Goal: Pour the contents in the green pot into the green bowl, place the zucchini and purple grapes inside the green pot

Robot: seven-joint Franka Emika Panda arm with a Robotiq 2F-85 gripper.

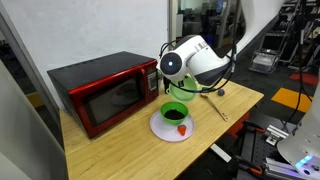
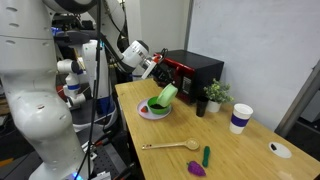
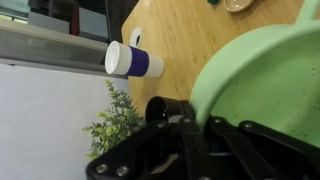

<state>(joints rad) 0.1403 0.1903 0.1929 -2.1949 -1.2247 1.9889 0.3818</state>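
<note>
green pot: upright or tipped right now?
Tipped. The gripper holds the green pot steeply tilted, its mouth slanting down over the green bowl on the white plate.

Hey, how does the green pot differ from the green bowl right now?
The green pot is paler and hangs tilted in the gripper; the green bowl is brighter and sits upright on the white plate. Both are round and green.
</note>
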